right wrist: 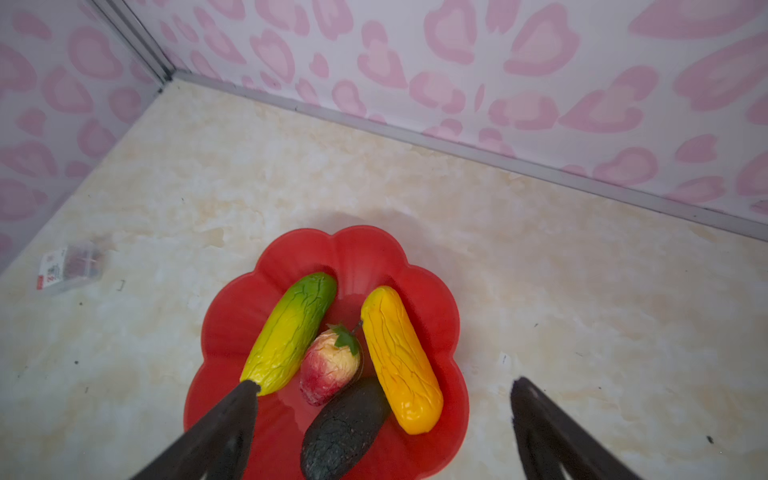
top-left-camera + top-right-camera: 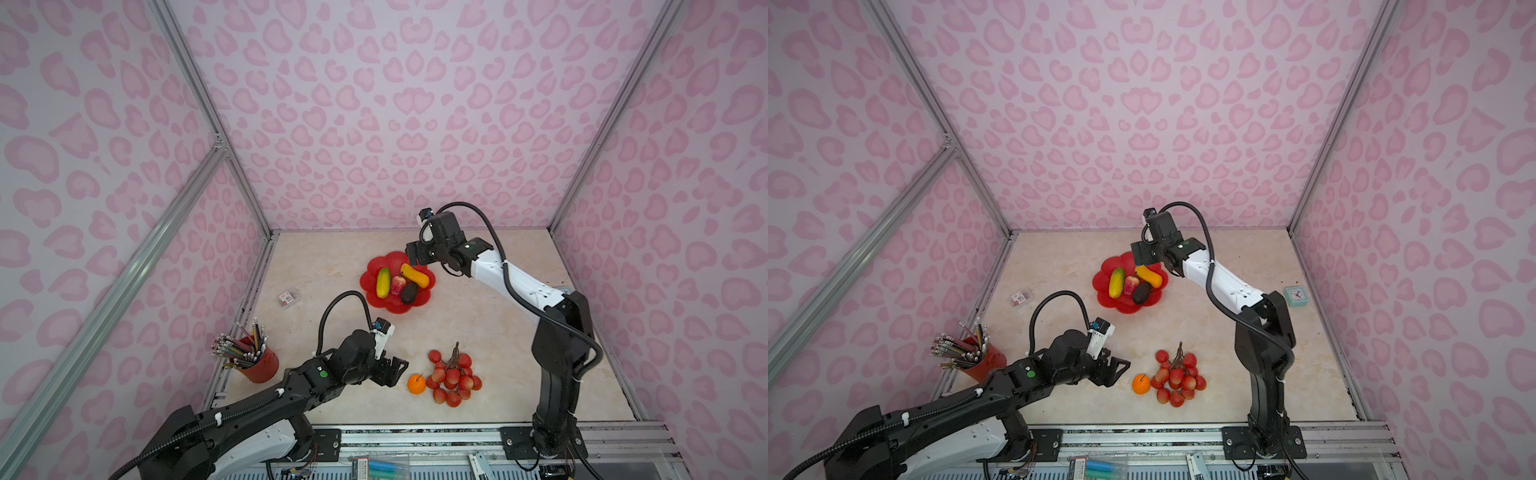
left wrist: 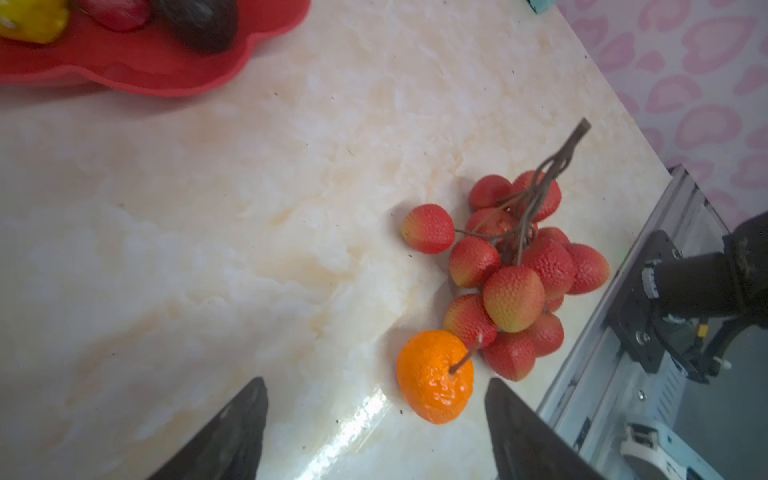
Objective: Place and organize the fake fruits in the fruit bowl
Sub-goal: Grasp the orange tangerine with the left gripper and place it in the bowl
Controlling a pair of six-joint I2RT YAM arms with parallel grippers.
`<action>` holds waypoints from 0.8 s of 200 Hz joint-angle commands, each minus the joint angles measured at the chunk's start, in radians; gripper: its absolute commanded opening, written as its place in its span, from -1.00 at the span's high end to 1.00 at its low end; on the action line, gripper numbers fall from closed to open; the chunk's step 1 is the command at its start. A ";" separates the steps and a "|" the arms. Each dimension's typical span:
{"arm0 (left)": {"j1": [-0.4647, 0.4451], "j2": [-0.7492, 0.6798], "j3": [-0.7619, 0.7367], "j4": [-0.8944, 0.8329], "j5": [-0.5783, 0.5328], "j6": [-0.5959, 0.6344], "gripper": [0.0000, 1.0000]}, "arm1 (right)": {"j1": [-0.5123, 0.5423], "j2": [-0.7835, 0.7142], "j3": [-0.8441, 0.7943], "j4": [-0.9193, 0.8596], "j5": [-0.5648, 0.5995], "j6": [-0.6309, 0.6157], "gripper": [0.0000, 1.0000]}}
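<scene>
The fruit bowl (image 2: 376, 264) (image 2: 1106, 270) (image 1: 357, 245) sits on the marble-patterned tabletop (image 2: 324, 257). Four fake fruits lie inside it. A green-yellow mango (image 2: 383, 282) (image 1: 291, 332) lies along the bowl's left half. An orange-yellow mango (image 2: 414, 275) (image 1: 401, 361) lies along its right half. The red-pink apple (image 2: 397, 285) (image 1: 328, 370) rests between the two mangoes at the bowl's middle. The dark avocado (image 2: 409, 293) (image 1: 340, 432) touches the apple at the bowl's near edge.

The right jaws hover above the bowl's far right rim. They are spread wide with nothing between them.

The small orange (image 2: 416, 384) (image 3: 434, 376) and the bunch of lychees (image 2: 453, 380) (image 3: 515, 270) lie outside the bowl, well apart from it on its near side. They touch each other, and the lychees lie to the orange's right.

The left jaws are also on the bowl's near side, just left of the orange. They stand apart and grip nothing, and in the left wrist view the orange lies just ahead of their tips.

A teal clock (image 2: 1296, 296) stands well to the bowl's right.
</scene>
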 commanded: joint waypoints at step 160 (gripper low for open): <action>-0.141 0.460 0.195 0.032 0.026 0.085 -0.13 | -0.068 -0.631 -0.649 0.179 0.070 0.198 -0.89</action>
